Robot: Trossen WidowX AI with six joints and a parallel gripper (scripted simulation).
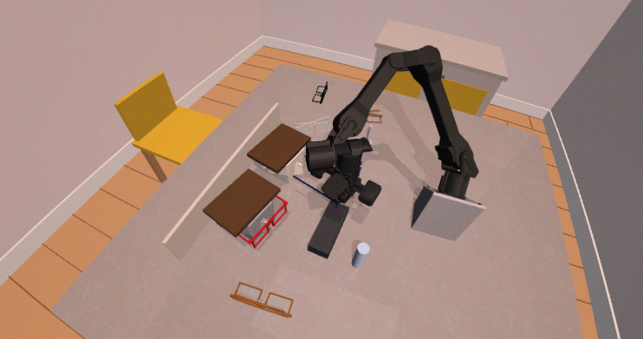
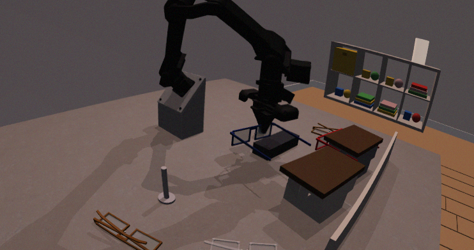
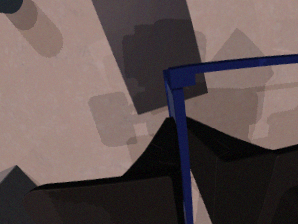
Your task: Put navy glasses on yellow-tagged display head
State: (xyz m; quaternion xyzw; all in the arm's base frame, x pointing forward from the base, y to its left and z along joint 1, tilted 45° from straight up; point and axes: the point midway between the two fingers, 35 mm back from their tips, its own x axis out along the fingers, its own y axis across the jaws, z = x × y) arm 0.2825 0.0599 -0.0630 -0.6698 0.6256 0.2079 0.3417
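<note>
The navy glasses (image 2: 245, 128) (image 3: 240, 63) are held above the table, temples open and pointing toward the heads' side. My gripper (image 2: 264, 132) (image 3: 175, 123) is shut on their front frame, near one end. In the top view the arm hides much of the frame. The glasses are close to the dark block; contact cannot be told. The bare display head (image 1: 278, 147) (image 2: 321, 171) has a brown top, a pale nose and a tiny yellow spot by it in the top view. The other head (image 1: 243, 201) (image 2: 354, 139) wears red glasses (image 1: 286, 204) (image 2: 317, 143).
The dark block (image 1: 328, 231) (image 2: 276, 144) lies beneath the gripper area. A grey-blue cylinder (image 1: 360, 255) stands beyond it. A low wall (image 1: 224, 172) (image 2: 366, 190) runs behind the heads. A post (image 2: 165, 183), brown glasses (image 1: 263, 305), clear glasses (image 1: 321, 126) and black glasses (image 1: 320, 94) are around.
</note>
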